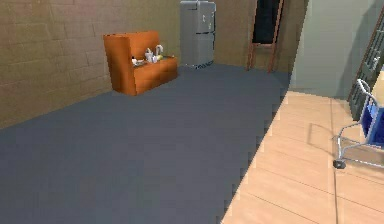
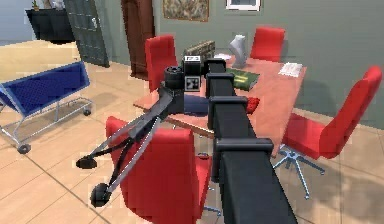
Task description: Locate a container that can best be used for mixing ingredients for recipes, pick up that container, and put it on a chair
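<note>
The tool (image 2: 95,177) hangs low beside a red chair (image 2: 168,172); it holds nothing. The mixing container's place cannot be told. Candidates are a pale object (image 2: 238,46) on the surface (image 2: 280,95) and white items (image 1: 150,57) on the orange sofa (image 1: 122,50). Judged step: search. The next move calls for closing in on one candidate to confirm its shape.

light: soft, even | forward view: dim | arm side view: brighter
</note>
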Robot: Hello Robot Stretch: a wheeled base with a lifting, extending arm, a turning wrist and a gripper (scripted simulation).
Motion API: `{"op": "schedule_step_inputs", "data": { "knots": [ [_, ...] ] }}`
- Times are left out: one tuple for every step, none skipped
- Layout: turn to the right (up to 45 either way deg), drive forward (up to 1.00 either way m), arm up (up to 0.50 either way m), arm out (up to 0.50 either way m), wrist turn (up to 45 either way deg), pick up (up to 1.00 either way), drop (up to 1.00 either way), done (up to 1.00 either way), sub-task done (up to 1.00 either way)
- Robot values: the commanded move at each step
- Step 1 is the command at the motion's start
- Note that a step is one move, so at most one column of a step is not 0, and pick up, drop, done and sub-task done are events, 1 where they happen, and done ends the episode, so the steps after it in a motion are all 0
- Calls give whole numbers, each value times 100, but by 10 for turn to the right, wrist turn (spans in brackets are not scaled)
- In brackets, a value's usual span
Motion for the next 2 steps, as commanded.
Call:
{"op": "schedule_step_inputs", "data": {
  "knots": [
    [0, 0, 0, 0, 450, 0, 0, 0, 0],
    [0, 0, 0, 0, 450, 0, 0, 0, 0]
  ]
}}
